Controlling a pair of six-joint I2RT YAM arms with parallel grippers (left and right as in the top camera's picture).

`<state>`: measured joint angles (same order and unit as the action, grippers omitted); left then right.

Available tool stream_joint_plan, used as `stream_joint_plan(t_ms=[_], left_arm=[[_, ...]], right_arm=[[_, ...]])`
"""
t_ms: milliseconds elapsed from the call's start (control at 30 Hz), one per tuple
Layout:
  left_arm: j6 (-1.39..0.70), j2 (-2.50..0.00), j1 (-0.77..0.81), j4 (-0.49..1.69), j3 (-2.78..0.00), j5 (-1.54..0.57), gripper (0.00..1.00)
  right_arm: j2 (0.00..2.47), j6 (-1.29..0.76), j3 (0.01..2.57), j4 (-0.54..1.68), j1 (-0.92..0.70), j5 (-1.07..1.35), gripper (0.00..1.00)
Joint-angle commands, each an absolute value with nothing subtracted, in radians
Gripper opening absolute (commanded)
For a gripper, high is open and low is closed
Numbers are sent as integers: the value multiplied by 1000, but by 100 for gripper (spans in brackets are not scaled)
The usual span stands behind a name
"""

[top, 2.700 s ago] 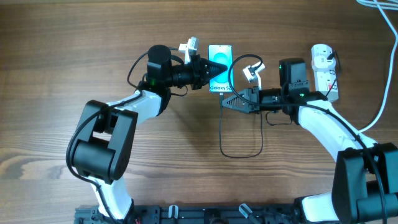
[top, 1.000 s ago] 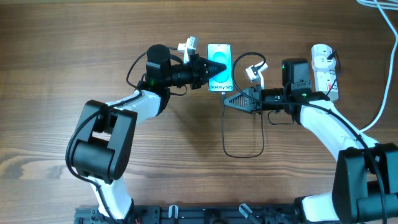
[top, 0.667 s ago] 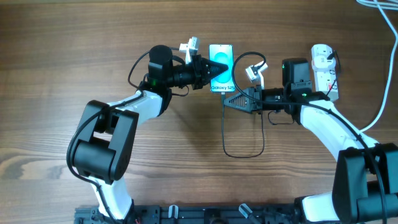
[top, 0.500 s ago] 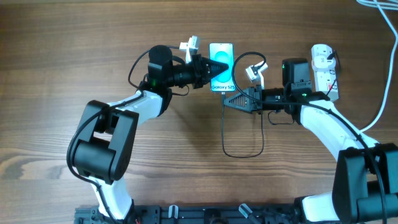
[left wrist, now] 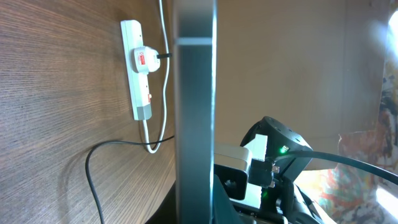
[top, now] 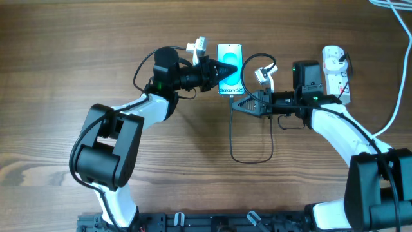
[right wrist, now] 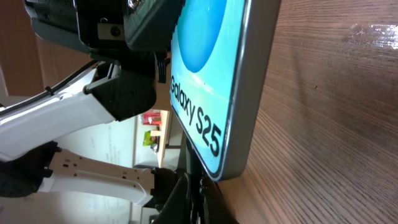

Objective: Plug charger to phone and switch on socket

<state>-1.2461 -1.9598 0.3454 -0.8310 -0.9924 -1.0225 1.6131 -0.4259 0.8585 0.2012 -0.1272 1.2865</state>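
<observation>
Phone (top: 235,58) location?
Upper centre of the frame, left end effector (top: 222,69) clamped on its left edge.
And the charger (top: 252,159)?
Right end effector (top: 237,105) closed on its tip just below the phone; the rest loops down the bench (top: 77,38). Socket (top: 335,71) sits upper right.

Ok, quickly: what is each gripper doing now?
Left gripper: closed, holding the phone.
Right gripper: closed on the charger.

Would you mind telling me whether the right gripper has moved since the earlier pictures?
No, hardly. Measured against the socket, the right gripper, holding the charger, has stayed practically in place in the overhead view, just below the phone.
</observation>
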Motion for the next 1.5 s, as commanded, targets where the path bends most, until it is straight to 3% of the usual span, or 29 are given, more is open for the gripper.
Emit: stream_joint_plan(t_ms=[0, 1467], left_arm=[[-1242, -1964, 352, -842, -1016, -1038, 4], [-1245, -1964, 368, -842, -1016, -1118, 4]], right_arm=[[1631, -418, 856, 197, -120, 1301, 5], [1631, -370, 856, 196, -120, 1261, 4]])
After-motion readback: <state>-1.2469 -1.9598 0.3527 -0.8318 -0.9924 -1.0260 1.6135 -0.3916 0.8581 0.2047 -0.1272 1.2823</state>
